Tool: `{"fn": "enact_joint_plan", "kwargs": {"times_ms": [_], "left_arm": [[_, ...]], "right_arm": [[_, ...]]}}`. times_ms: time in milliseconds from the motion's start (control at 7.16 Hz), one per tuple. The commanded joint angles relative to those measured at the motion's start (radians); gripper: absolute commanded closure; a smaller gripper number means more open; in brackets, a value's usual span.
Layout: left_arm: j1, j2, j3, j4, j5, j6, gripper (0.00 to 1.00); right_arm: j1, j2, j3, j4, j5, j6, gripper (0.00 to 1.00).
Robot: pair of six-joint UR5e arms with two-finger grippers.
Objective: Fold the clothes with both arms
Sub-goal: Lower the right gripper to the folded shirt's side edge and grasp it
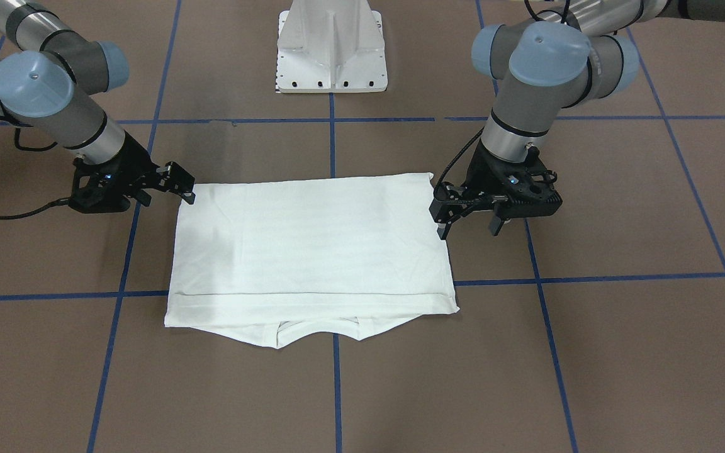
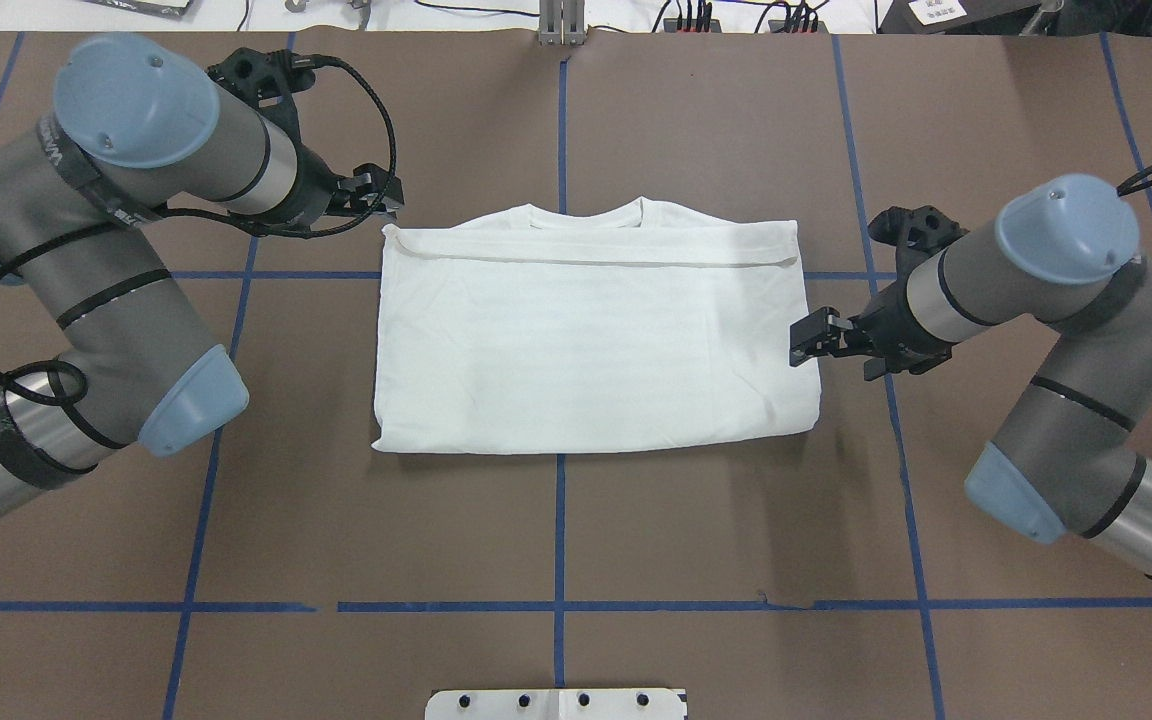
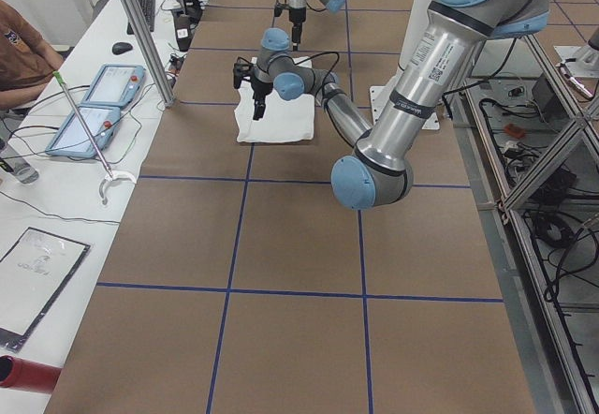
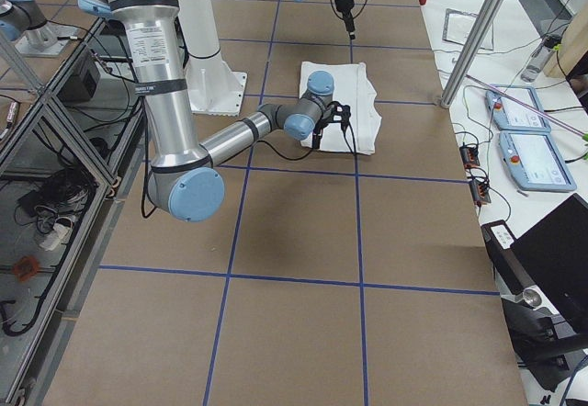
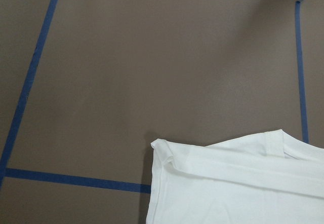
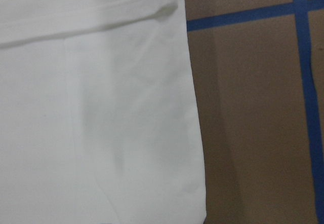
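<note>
Both pincers stand wide, with nothing between their fingers. At the end of the left arm [image 2: 166, 150], the left pincer [image 1: 469, 231] hangs just beside the left edge of the white T-shirt [image 2: 596, 340], toward the far corner. Its wrist camera looks down on that corner, where the cloth is doubled over in a narrow band. The right pincer [image 1: 170, 200], on the right arm [image 2: 1066, 290], sits at the shirt's right edge. In the overhead view one fingertip overlaps the edge, but I cannot tell whether it touches the cloth.

The T-shirt lies flat near the middle of the brown table [image 2: 736, 540], folded into a wide rectangle with a few light creases. Its ribbed collar [image 2: 591, 212] peeks out along the far edge, away from the robot, from under a folded hem band [image 2: 596, 247] that runs across the whole width. None of the views shows any printed text on the side facing up.

Blue tape lines [image 2: 560, 530] mark a grid on the table, and one of them passes under the shirt at about its middle. The white pedestal base [image 1: 331, 56] stands on the robot's side, well apart from the shirt.
</note>
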Motion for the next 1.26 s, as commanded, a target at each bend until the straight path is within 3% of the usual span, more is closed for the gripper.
{"fn": "enact_joint_plan", "kwargs": {"times_ms": [0,140,279,419,558,1117], "left_arm": [[0.002,-0.002,-0.006,0.006,0.000,0.000,0.00],[0.002,-0.002,-0.006,0.006,0.000,0.000,0.00],[0.002,-0.005,-0.006,0.006,0.000,0.000,0.00],[0.002,0.000,-0.006,0.005,0.000,0.001,0.00],[0.002,0.000,-0.004,0.003,0.000,0.001,0.00],[0.002,0.002,0.005,0.000,0.000,0.001,0.00]], "right_arm": [[-0.070,0.001,-0.004,0.000,-0.035,0.016,0.23],[-0.079,0.001,-0.004,0.000,-0.035,0.016,0.31],[-0.082,0.002,-0.004,0.000,-0.032,0.016,0.47],[-0.079,-0.002,-0.003,0.002,-0.028,0.013,0.87],[-0.073,-0.004,0.008,0.003,-0.025,0.013,1.00],[-0.061,-0.028,0.028,0.003,-0.022,0.010,1.00]]}}
